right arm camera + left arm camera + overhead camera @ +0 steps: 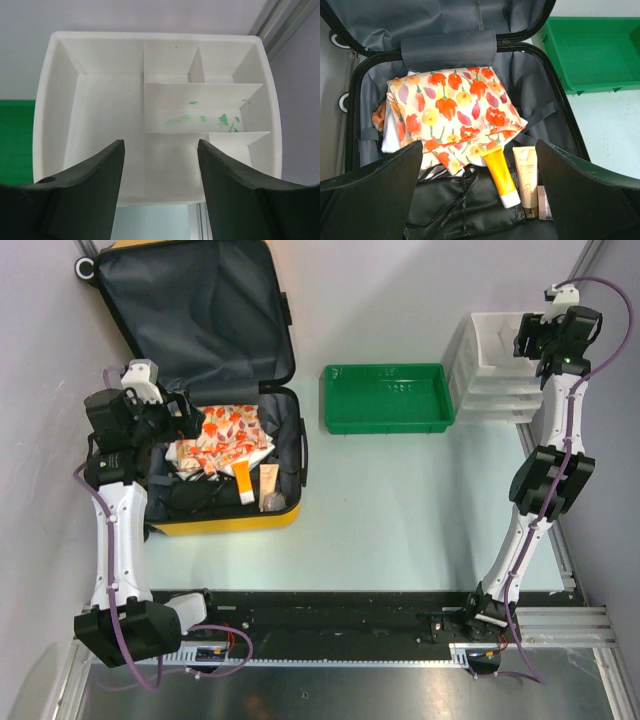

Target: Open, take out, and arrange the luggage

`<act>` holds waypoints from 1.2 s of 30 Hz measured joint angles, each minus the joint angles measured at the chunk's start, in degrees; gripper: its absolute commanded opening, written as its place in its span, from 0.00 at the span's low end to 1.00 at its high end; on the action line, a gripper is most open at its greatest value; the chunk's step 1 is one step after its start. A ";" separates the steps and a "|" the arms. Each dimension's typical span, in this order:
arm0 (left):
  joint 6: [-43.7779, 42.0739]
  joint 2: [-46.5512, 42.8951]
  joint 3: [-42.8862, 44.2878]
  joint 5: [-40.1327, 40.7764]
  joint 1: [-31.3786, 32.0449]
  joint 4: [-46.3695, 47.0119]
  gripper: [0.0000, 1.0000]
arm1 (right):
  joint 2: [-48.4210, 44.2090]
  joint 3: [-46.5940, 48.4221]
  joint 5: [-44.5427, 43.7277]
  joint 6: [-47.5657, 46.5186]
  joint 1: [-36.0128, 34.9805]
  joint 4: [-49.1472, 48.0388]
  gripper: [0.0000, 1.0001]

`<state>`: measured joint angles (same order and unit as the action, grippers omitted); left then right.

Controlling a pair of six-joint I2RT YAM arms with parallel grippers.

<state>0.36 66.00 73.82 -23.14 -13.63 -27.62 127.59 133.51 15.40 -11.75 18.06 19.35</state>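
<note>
The yellow luggage lies open at the table's left, its grey-lined lid flat behind it. Inside are a floral cloth, a yellow tube, a beige tube and a black pouch. My left gripper hovers open above the lower half, its fingers straddling the tubes and pouch. At the far right, my right gripper is open and holds nothing, over the white compartmented organizer.
A green tray sits between the suitcase and the organizer. Metal frame rails run along the right edge and near the arm bases.
</note>
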 measured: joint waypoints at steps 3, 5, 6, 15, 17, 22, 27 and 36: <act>-0.42 0.00 -0.02 0.52 0.00 0.00 1.00 | 0.66 0.00 -0.11 -0.37 -0.20 0.22 0.62; -0.68 0.00 -0.28 0.76 0.00 0.04 1.00 | 0.90 -0.02 -0.20 -0.37 -0.44 0.22 0.62; -0.81 0.00 -0.44 0.92 -0.02 0.02 1.00 | 0.98 -0.09 -0.26 -0.35 -0.48 0.22 0.62; -1.49 0.00 -1.36 2.01 0.00 -0.09 0.99 | 0.98 -4.66 -1.49 -0.33 -1.11 0.46 0.61; -1.60 0.02 -1.36 2.01 0.00 -0.09 0.99 | 0.98 -5.22 -1.60 -0.33 -1.25 0.55 0.56; -1.79 0.68 -1.36 1.99 0.00 -0.09 0.99 | 1.01 -5.22 -1.97 -0.46 -1.73 0.39 0.21; -1.77 1.20 -1.36 1.97 0.00 -0.09 0.99 | 0.74 -5.64 -2.27 -0.76 -2.10 0.13 0.00; -1.73 1.22 -1.36 1.62 0.00 -0.07 0.98 | -9.81 -20.35 -2.47 -0.50 -1.33 -2.12 0.00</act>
<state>-1.37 67.22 72.47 -21.52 -13.63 -27.68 117.78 113.16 12.93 -12.25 16.73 17.23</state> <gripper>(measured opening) 0.985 0.011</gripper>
